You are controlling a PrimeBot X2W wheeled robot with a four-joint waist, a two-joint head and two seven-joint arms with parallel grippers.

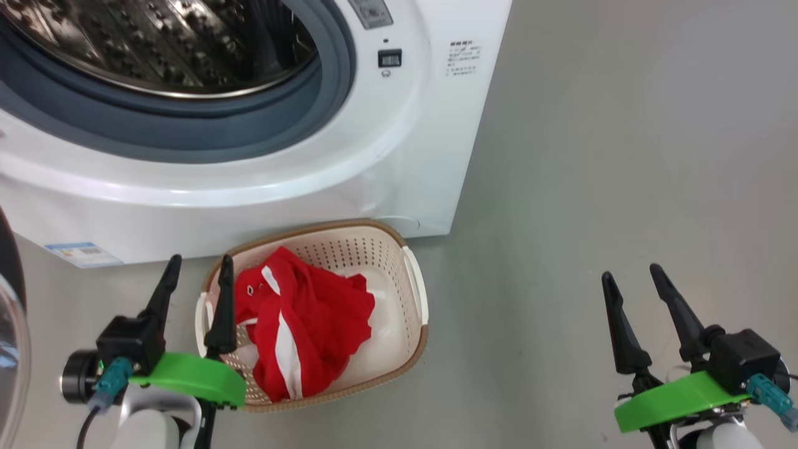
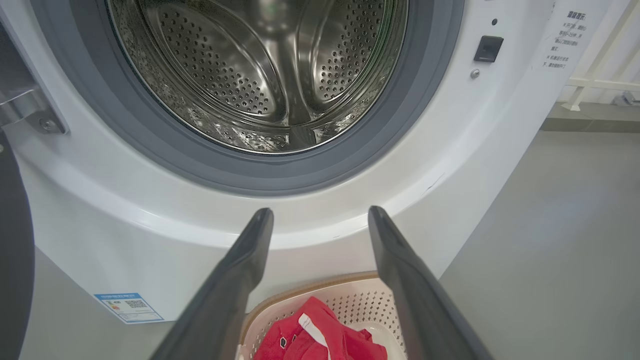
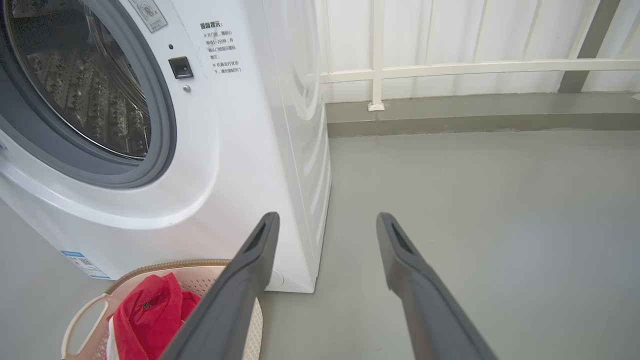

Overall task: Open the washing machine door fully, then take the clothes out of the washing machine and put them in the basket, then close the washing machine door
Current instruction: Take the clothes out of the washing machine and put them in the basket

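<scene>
The white washing machine [image 1: 399, 143] stands with its mouth uncovered, and the steel drum [image 2: 260, 75] holds nothing. Its door [image 1: 9, 330] hangs swung out at the far left edge, black rim and glass just showing. On the floor in front sits the cream basket [image 1: 416, 293] with the red clothes [image 1: 305, 318] bunched inside. My left gripper [image 1: 199, 265] is open over the basket's left rim, nothing between its fingers. My right gripper [image 1: 633, 274] is open above bare floor, well to the right of the basket. The clothes [image 2: 320, 335] and basket [image 3: 85, 320] also show at the wrist views' bottom.
Grey floor [image 1: 623, 156] stretches to the right of the machine. A white railing [image 3: 450, 67] and a low kerb close off the far side. A blue label [image 1: 81, 252] marks the machine's lower left corner.
</scene>
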